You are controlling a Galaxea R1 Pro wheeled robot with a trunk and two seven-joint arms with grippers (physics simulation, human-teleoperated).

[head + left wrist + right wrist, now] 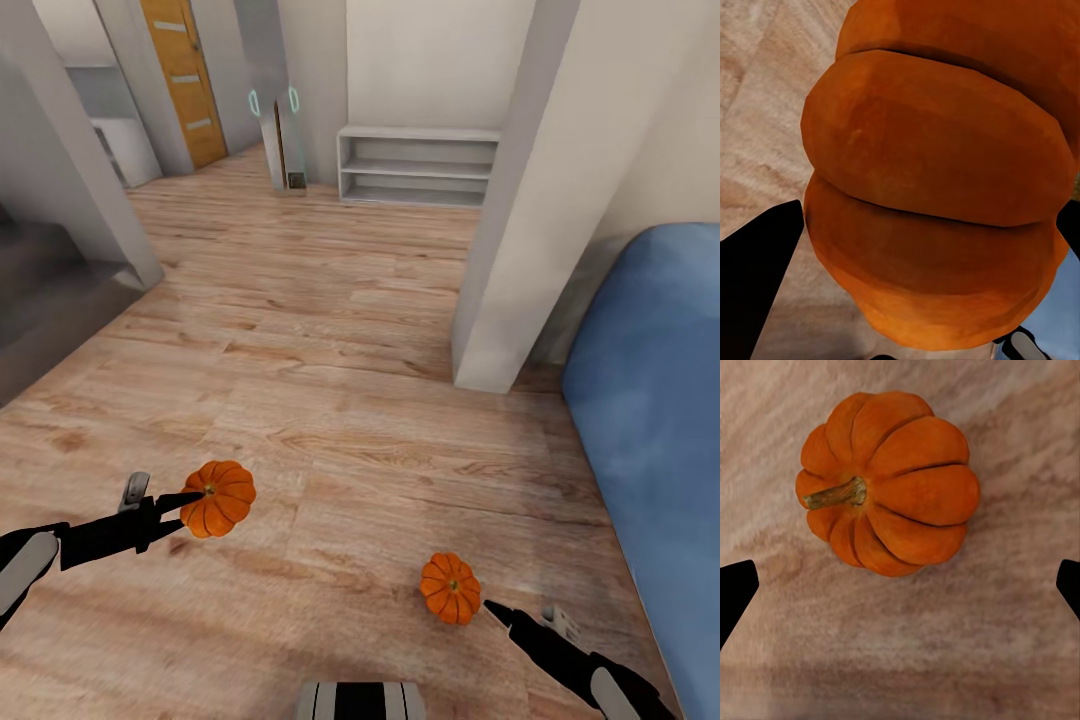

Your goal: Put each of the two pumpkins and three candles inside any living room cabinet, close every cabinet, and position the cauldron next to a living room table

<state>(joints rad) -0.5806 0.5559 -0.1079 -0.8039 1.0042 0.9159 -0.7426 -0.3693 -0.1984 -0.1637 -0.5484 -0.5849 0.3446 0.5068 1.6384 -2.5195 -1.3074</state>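
The left gripper holds a pumpkin up off the wooden floor. Its black fingers sit on both sides of the pumpkin, which looks very big and close in the left wrist view.

The right gripper is low, just beside the other pumpkin. This pumpkin sits on the floor with its little stem pointing up. In the right wrist view the other pumpkin lies ahead of the two black fingertips, which are spread wide apart and hold nothing. They do not touch it.

On the right side there is a big soft blue thing, maybe a sofa or a bed. A white wall post stands next to it.

Far away there is a low white shelf by the wall. An orange door is at the back on the left. Grey stairs are on the left side.
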